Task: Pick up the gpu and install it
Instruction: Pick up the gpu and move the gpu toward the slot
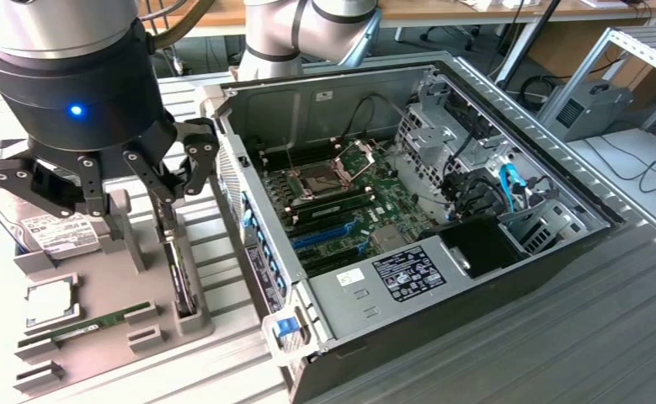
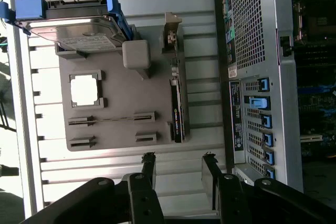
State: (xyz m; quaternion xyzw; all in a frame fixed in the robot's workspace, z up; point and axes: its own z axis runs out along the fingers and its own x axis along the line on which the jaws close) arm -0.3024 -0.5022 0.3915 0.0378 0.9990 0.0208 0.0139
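- Grey tray [image 1: 109,282] lay on the ribbed table [image 1: 224,261] at eight o'clock in the exterior view, just beside the open case [image 1: 356,295].
- The gpu [image 1: 180,282] stood on its long edge in a slot along the tray's three o'clock side, the side nearest the case.
- It was seated in the tray, not in the case.
- My gripper [image 2: 179,169] hung over the tray at ten o'clock in the exterior view, with its jaws spread wide and nothing between them.
- My fingertips [image 2: 149,162] were clear of the gpu. In the wrist view the card's thin dark edge ran in line with the gap between them, with bare tray and table in between.
- A hard drive [image 2: 84,38] in a blue carrier leaned at the tray's far end, at ten o'clock from the gpu in the exterior view.
- A square chip [image 1: 52,303] sat in its pocket at nine o'clock from the gpu.
- A green memory stick [image 1: 86,324] lay at eight o'clock from the gpu.
- The case lay on its side with the panel off, so the motherboard [image 1: 344,194] showed.
- Blue slots [image 1: 322,237] sat at six o'clock from the open socket [image 1: 322,179].
- A small blue light [image 1: 76,109] glowed on my wrist housing.
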